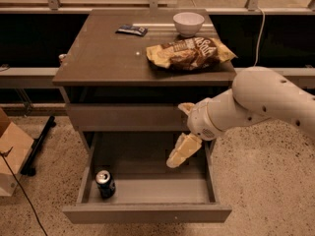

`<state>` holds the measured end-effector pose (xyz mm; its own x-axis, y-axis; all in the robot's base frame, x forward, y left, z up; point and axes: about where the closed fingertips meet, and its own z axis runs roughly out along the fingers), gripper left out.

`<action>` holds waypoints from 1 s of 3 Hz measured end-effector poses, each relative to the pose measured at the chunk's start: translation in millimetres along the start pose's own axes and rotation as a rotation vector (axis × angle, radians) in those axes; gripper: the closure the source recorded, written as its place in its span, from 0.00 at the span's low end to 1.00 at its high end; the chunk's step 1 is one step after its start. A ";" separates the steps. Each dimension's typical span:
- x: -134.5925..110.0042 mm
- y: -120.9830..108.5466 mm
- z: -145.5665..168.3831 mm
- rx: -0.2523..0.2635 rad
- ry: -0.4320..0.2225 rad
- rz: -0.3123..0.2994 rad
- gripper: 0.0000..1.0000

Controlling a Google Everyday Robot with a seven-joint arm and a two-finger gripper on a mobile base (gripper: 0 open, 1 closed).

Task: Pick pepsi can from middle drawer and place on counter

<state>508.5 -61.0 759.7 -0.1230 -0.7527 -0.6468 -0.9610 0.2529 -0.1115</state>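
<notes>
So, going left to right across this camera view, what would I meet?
Brown cardboard box, dark navy soda can in the open drawer, flat dark wrapped bar on the counter, cream two-finger gripper above the drawer.

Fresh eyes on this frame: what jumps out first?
The big white arm reaches in from the right, its gripper hanging over the open middle drawer, right of centre. A lone pepsi can stands upright in the drawer's front-left corner, well apart from the gripper. On the counter above lie a chip bag, a white bowl and a dark wrapped bar.
</notes>
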 end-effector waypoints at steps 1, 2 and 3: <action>1.1 0.8 6.5 -0.005 0.019 0.001 0.00; -1.3 7.2 35.5 -0.010 0.025 -0.004 0.00; 0.8 14.8 73.6 -0.014 -0.013 0.016 0.00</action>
<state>512.4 -13.1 702.0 -0.1353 -0.7405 -0.6583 -0.9624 0.2561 -0.0903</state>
